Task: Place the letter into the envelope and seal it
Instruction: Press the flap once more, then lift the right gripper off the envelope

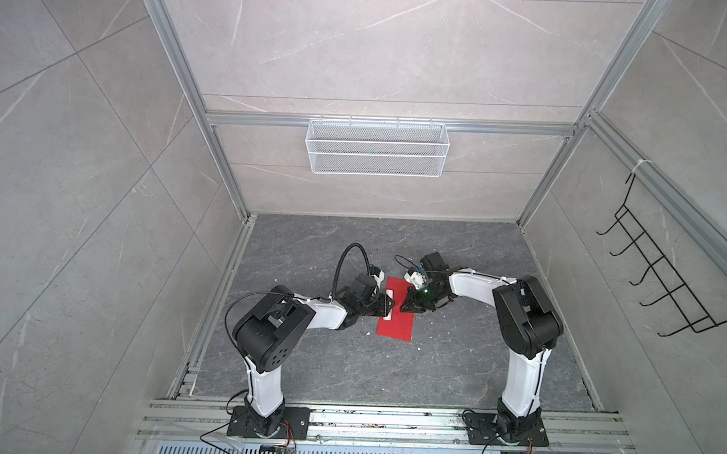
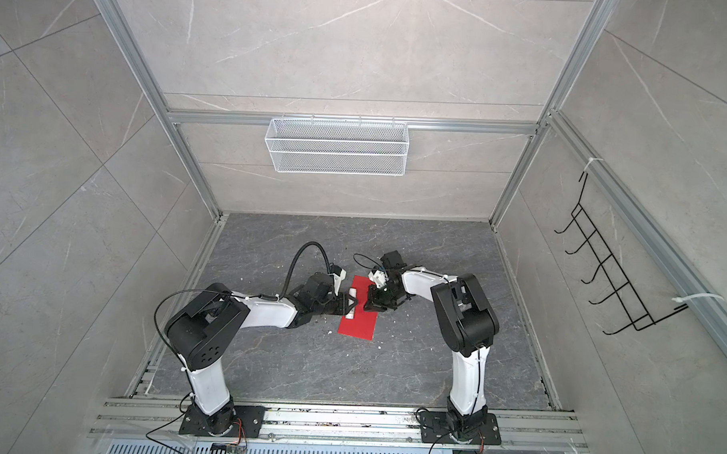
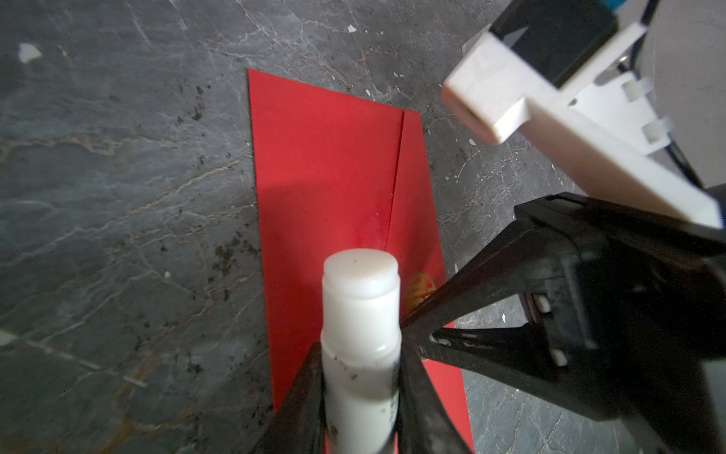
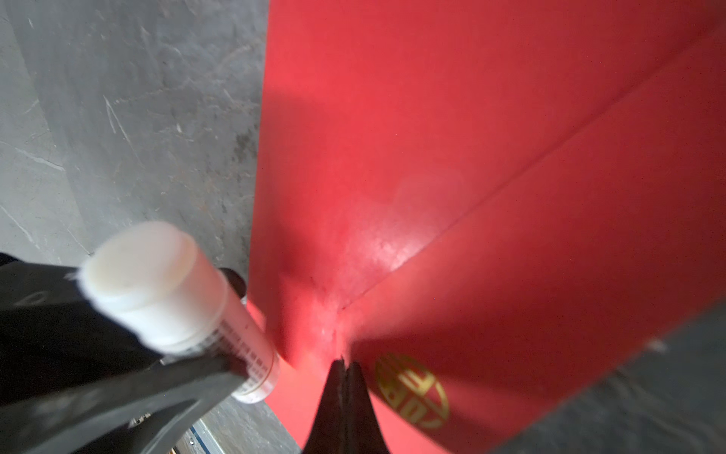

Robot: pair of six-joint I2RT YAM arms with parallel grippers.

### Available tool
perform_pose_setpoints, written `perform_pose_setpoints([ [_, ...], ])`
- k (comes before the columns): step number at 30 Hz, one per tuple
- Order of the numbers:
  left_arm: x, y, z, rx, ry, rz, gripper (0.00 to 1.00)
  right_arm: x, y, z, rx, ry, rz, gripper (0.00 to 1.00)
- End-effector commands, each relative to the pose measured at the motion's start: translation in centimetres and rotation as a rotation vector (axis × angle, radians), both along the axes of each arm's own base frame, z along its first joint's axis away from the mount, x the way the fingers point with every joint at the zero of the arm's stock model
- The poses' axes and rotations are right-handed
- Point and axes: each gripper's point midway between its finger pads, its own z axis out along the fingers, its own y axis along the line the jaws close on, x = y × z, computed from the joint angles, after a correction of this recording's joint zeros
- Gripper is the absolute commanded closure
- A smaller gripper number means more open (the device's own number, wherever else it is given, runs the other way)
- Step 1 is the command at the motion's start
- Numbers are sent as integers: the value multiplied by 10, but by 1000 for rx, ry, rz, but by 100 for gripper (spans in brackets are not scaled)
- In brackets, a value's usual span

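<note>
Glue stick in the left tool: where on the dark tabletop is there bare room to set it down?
Free: the dark grey marbled tabletop between the red paper envelope and the front aluminium rail; also the strip toward the back wall. Crowded: mid-envelope, where the left tool, shut on the white glue-stick tube, works beside the shut right tool.

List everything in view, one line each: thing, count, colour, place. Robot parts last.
envelope: one, red with a gold emblem, flat on the table, centre.
glue stick: one, white, held just above the envelope.
letter: none visible.
wire basket: one, white, hung on the back wall rail.
hook rack: one, black, on the right wall.
table: one, dark grey, marbled.
left gripper: one, black, shut on the glue stick.
right gripper: one, black, shut, tips at the envelope's flap point.
</note>
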Motion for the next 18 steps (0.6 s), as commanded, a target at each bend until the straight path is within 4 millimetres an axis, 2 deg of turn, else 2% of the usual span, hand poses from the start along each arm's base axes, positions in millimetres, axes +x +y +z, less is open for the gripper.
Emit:
perform_pose_setpoints([
  [1, 6, -3, 10, 10, -33, 3, 100, 17, -3, 59, 30, -176, -40, 85],
  [4, 12, -7, 34, -17, -87, -5, 100, 21, -16, 89, 9, -284, -79, 65],
  [7, 19, -9, 60, -38, -153, -7, 100, 22, -32, 100, -16, -338, -135, 52],
  [9, 22, -10, 78, -49, -203, -11, 100, 22, -42, 99, -35, -343, -173, 48],
  [12, 23, -8, 104, -57, -279, -21, 100, 22, -52, 89, -49, -314, -230, 24],
  [17, 23, 3, 138, -42, -393, -20, 100, 25, -56, 71, -59, -262, -294, 19],
  [18, 23, 5, 144, -37, -410, -21, 100, 26, -57, 67, -65, -251, -305, 10],
])
